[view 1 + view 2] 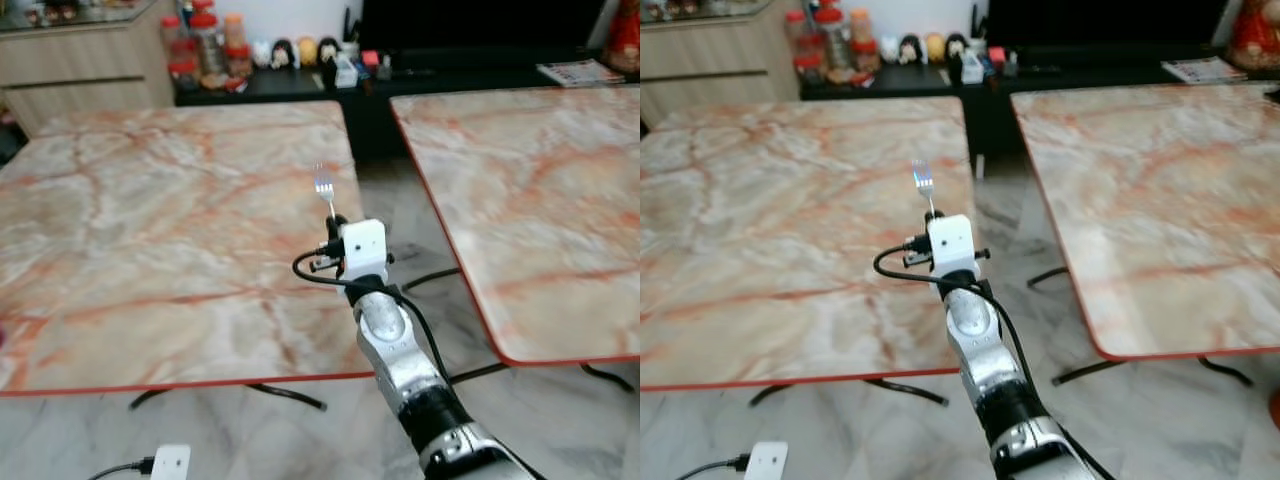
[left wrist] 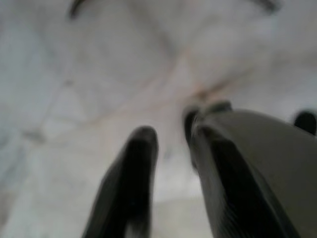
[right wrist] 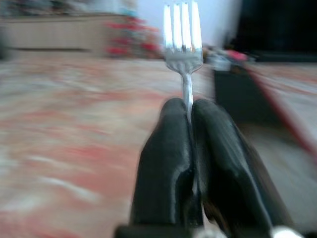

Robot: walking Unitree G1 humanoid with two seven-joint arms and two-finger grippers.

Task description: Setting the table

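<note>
The right gripper (image 3: 190,124) is fully closed on the handle of a fork (image 3: 183,37), the two black fingers (image 3: 166,163) pressed together with the shank pinched between them. The fork's long axis runs in line with the fingers, tines uppermost and pointing away from the wrist.

In the head views the fork (image 1: 324,186) stands above the near right portion of the left table (image 1: 150,230), close to that table's right edge and the gap that separates it from the right table (image 1: 540,200). The left table is therefore the nearer surface for a placement; the judged next move is a lowering onto its marble top.

The left gripper (image 2: 171,163) hangs low over the floor, fingers apart and holding nothing.
</note>
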